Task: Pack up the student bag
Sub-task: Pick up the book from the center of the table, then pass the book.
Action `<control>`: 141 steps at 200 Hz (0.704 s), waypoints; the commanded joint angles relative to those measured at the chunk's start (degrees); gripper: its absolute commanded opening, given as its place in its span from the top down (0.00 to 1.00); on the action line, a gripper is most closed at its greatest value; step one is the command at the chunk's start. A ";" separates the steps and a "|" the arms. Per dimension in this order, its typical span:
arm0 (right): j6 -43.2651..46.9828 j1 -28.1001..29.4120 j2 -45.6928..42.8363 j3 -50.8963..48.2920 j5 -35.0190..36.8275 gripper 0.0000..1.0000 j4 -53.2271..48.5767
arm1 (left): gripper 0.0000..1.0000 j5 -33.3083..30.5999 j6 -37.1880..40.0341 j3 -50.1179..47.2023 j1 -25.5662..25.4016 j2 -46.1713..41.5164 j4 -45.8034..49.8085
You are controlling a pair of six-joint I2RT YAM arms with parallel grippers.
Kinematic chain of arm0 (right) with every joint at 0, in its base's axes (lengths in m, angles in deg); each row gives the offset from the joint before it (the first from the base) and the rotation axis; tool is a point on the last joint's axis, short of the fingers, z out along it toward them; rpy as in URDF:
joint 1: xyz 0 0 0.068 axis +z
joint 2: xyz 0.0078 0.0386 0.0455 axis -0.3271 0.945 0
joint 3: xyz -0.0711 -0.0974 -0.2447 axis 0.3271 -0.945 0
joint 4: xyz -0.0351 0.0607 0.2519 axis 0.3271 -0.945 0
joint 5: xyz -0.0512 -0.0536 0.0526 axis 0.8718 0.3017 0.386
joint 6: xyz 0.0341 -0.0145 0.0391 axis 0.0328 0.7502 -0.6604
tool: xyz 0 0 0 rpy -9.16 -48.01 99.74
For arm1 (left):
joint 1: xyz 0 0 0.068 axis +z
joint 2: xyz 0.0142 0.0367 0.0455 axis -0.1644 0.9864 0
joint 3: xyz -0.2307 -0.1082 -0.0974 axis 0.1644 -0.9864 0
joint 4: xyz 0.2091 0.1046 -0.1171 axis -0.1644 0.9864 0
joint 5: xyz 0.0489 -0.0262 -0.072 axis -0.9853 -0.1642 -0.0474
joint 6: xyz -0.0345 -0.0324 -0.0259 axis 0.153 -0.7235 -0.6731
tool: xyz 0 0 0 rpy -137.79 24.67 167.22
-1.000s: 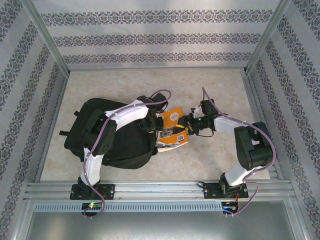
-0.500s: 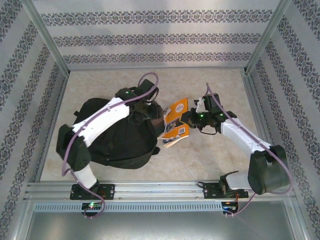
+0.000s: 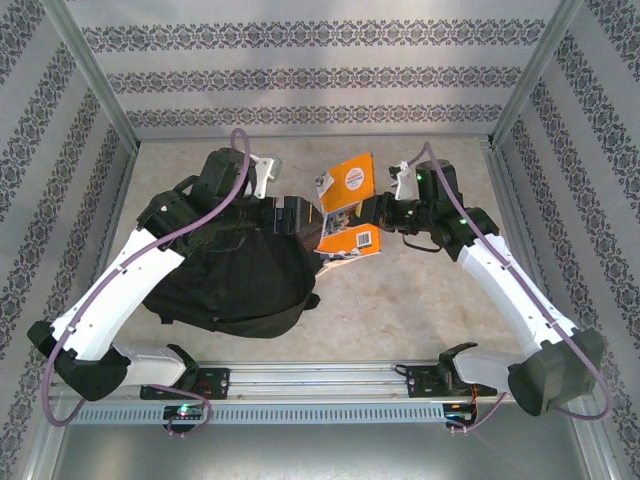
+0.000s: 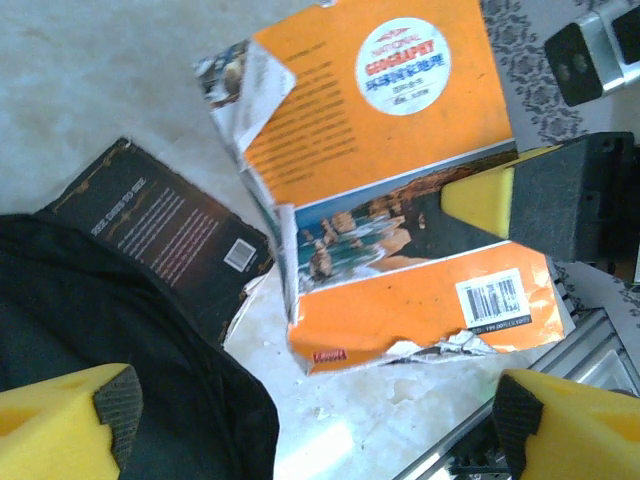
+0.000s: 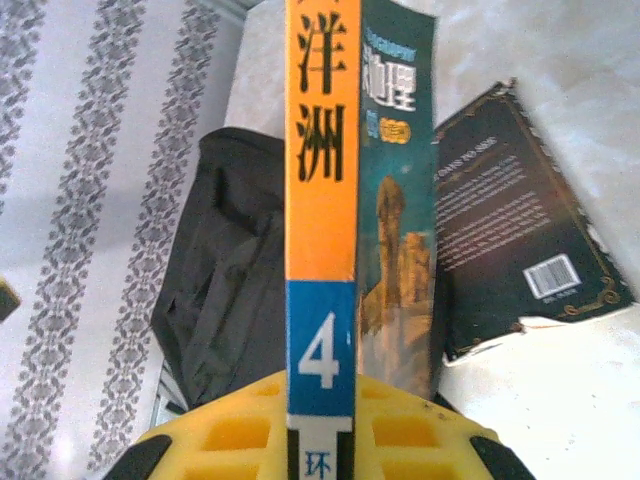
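bench: pale stone-look top with patterned walls on three sides.
student bag: black and soft, lying flat on the left half of the bench, nearer the near edge than the far one. It has not shifted over the last second.
orange book: geography paperback with torn corners, held tilted off the bench near its middle, just right of the student bag. A second ago it sat lower, against the bag's right edge, with both grippers at it. It has since been lifted and swung toward the far edge.
black-covered book: lies at the bag's far right rim, between the bag and the orange book. Whether any of it is inside cannot be told.
right gripper: clamped on the spine end of the orange book, having tightened within the last second. It is now the only holder.
left gripper: fingers spread wide with nothing between them. It has let go and drawn back above the bag's far side.
bearing on task: this reads as a handover. The orange book is not yet packed, and the left gripper is free to steady or open the bag.
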 commanded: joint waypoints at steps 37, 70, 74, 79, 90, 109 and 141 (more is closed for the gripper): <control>-6.09 1.52 -0.93 3.55 -15.31 1.00 20.35 | 0.07 7.77 9.58 -3.43 1.46 -4.38 -7.80; -12.79 1.55 -1.01 2.13 -19.58 1.00 31.37 | 0.07 9.68 9.95 -7.18 3.18 -7.12 -10.54; -13.81 1.65 -1.01 1.83 -20.17 1.00 32.84 | 0.07 9.64 9.66 -7.77 3.55 -7.41 -10.78; -15.17 1.67 -1.01 1.29 -20.77 1.00 35.07 | 0.07 9.62 9.10 -8.52 4.10 -7.80 -11.33; -18.64 1.67 -0.90 -0.12 -22.41 1.00 41.00 | 0.07 10.35 7.50 -10.47 5.64 -8.72 -12.97; -23.98 1.76 -0.61 -1.87 -24.35 1.00 49.25 | 0.03 13.65 2.97 -13.62 8.96 -9.80 -16.78; -24.99 2.17 -0.29 -2.26 -26.10 1.00 51.21 | 0.00 24.61 -6.36 -18.85 13.68 -10.15 -28.45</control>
